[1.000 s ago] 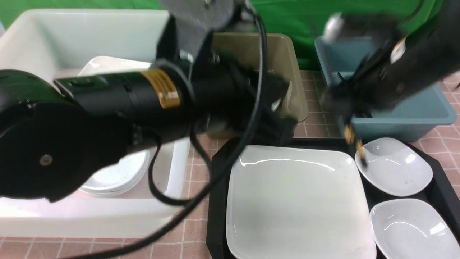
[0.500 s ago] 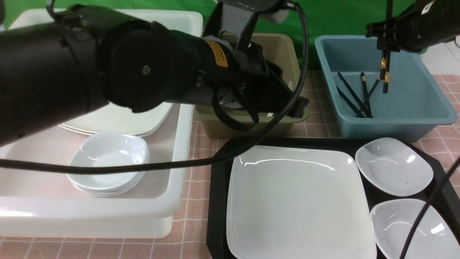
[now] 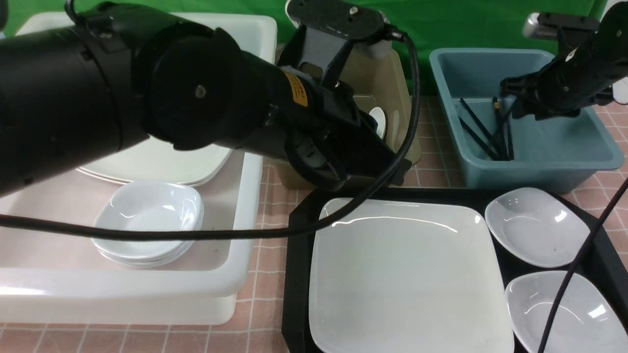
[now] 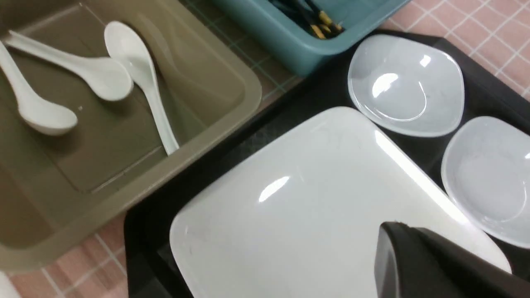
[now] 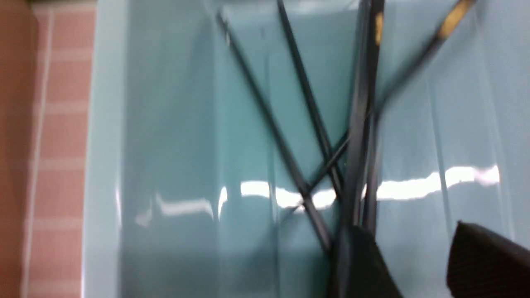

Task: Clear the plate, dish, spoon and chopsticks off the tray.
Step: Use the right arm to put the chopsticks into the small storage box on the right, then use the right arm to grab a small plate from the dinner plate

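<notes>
Right wrist view: right gripper [image 5: 414,256] jaws stand apart w/ nothing between them, a change from half a sec back, when front view has the chopsticks [image 5: 364,124] hanging upright from it over the blue tub [image 5: 165,124]. They now lie inside it among other sticks, so we count that item done. Left gripper [image 4: 397,240] is shut and empty. 3 spoons [image 4: 140,82] rest in the olive tub [image 4: 207,165]. Plate [image 3: 407,279] and 2 dishes [image 3: 537,228] sit on the tray [image 3: 297,245]; we judge they're next.

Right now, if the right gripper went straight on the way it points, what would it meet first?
Likely the chopsticks lying crossed in the blue tub, just ahead of the right gripper; depth is unclear.
</notes>
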Tool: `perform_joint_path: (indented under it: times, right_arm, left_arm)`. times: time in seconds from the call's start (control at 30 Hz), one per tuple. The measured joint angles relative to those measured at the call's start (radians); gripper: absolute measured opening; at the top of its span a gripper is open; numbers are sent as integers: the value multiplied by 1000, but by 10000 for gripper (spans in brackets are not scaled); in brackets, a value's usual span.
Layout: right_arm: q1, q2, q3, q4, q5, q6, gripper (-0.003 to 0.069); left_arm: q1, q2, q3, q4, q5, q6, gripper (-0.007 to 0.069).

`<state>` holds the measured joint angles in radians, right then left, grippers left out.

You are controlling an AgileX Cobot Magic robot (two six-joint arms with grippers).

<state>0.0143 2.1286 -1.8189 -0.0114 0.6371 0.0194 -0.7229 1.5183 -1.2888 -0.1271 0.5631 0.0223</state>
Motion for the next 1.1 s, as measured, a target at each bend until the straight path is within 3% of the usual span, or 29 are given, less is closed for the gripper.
perform_joint_path:
  times: [0.13, 0.17, 0.23, 0.3, 0.47, 0.57, 0.73, 0.77, 0.8, 0.87, 0.97, 1.1]
  right_arm:
    - [-1, -100, -10, 21, 209, -60, 261]
    - [0, -156, -11, 42, 286, -95, 160]
    - [2, -229, -9, 76, 396, -137, 57]
    - [7, -320, 14, 115, 491, -167, 30]
    - [64, -525, 204, 147, 492, -232, 30]
    - [150, -647, 395, 146, 492, -272, 38]
    - [281, -765, 672, 85, 456, -275, 142]
    - [315, -784, 771, 49, 410, -274, 225]
    - [320, -786, 771, 45, 403, -273, 237]
    - [364, -789, 908, 0, 304, -267, 377]
    - [379, -768, 1021, -36, 182, -263, 492]
    - [379, -705, 1068, -50, 115, -261, 545]
  left_arm:
    - [0, -1, 0, -31, 40, 0, -3]
    - [0, -2, 0, -44, 59, 5, -3]
    - [0, -6, 0, -60, 86, 26, -3]
    - [0, -16, 0, -75, 132, 39, -3]
    - [0, -36, 0, -94, 244, 85, -3]
    - [0, -39, 0, -126, 330, 115, -3]
    - [-1, -39, 0, -165, 455, 188, -3]
    - [-10, -39, 0, -170, 471, 211, -3]
    - [-11, -39, 0, -170, 471, 211, -3]
    - [-37, -39, 0, -176, 466, 234, -3]
    - [-76, -38, 0, -181, 433, 237, -3]
    - [-106, -33, 0, -184, 385, 239, -3]
